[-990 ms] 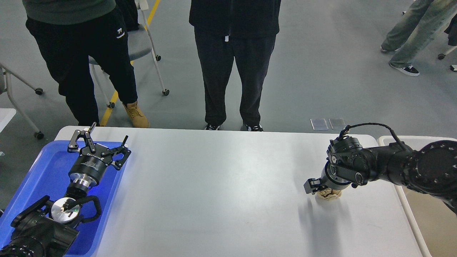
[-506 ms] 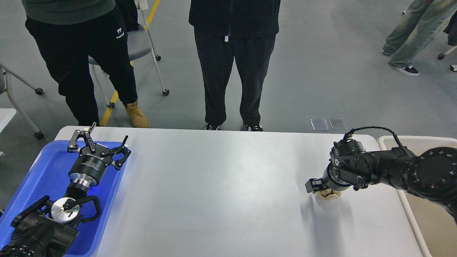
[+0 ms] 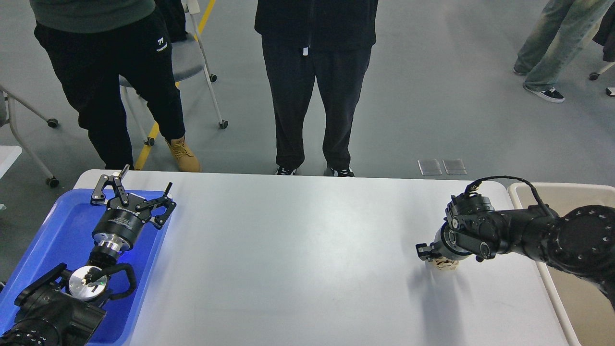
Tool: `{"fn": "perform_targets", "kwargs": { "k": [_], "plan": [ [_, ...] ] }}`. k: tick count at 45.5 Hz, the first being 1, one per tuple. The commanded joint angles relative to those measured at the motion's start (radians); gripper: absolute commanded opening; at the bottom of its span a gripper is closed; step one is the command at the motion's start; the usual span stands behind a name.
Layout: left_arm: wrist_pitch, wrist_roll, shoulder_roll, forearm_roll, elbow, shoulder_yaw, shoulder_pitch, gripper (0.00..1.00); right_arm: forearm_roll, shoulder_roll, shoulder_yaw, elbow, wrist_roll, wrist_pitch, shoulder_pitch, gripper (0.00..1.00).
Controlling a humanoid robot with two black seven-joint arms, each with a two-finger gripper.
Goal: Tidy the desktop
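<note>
Surface: the desktop [image 3: 298, 250], a pale grey-white top with rounded corners, fills the lower half of the head view from 9 o'clock to 3 o'clock; most of it is bare.
Left end effector: the left end effector [image 3: 132, 197] sits at about 9 o'clock, above the far end of a blue tray [image 3: 57, 230]; its two fingers are spread wide apart and nothing is between them.
Blue tray: lies on the surface's left edge, running from 9 o'clock down to 7 o'clock, with the left arm over it.
Right end effector: the right end effector [image 3: 435, 254] is at about 4 o'clock, pointing down at the surface; it is seen dark and partly end-on, so how far it is open I cannot tell.
Crumpled item: a small tan crumpled lump [image 3: 446, 265] is directly under the right end effector, touching or just beside its tip; whether it is gripped I cannot tell.
Tub: a beige tub with a white rim [image 3: 523, 188] stands just off the surface's right edge at 3 o'clock, behind the right arm.
Background: three people stand beyond the far edge.
</note>
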Motion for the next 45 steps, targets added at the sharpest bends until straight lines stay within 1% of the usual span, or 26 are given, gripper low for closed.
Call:
{"fn": "perform_targets", "kwargs": {
  "k": [1, 8, 17, 26, 31, 35, 40, 45],
  "plan": [
    [0.000, 0.000, 0.000, 0.001, 0.000, 0.000, 0.000, 1.00, 0.004, -0.031, -0.007, 0.019, 0.006, 0.047, 0.061, 0.00],
    [0.000, 0.000, 0.000, 0.001, 0.000, 0.000, 0.000, 1.00, 0.033, -0.112, -0.004, 0.109, 0.006, 0.130, 0.193, 0.00],
    [0.000, 0.000, 0.000, 0.001, 0.000, 0.000, 0.000, 1.00, 0.052, -0.262, -0.039, 0.284, 0.006, 0.269, 0.464, 0.00],
    [0.000, 0.002, 0.000, 0.003, 0.000, 0.000, 0.000, 1.00, 0.053, -0.370, -0.111, 0.449, 0.004, 0.389, 0.746, 0.00],
    [0.000, 0.002, 0.000, 0.003, 0.000, 0.000, 0.002, 1.00, 0.052, -0.411, -0.182, 0.549, 0.004, 0.391, 0.916, 0.00],
    [0.000, 0.002, 0.000, 0.003, 0.000, 0.000, 0.002, 1.00, 0.052, -0.423, -0.222, 0.591, 0.004, 0.391, 1.013, 0.00],
    [0.000, 0.002, 0.000, 0.003, 0.000, 0.000, 0.002, 1.00, 0.050, -0.452, -0.254, 0.598, 0.004, 0.391, 1.089, 0.00],
    [0.000, 0.002, 0.002, 0.003, 0.000, 0.000, 0.003, 1.00, 0.043, -0.511, -0.283, 0.577, 0.004, 0.391, 1.125, 0.00]
  ]
}}
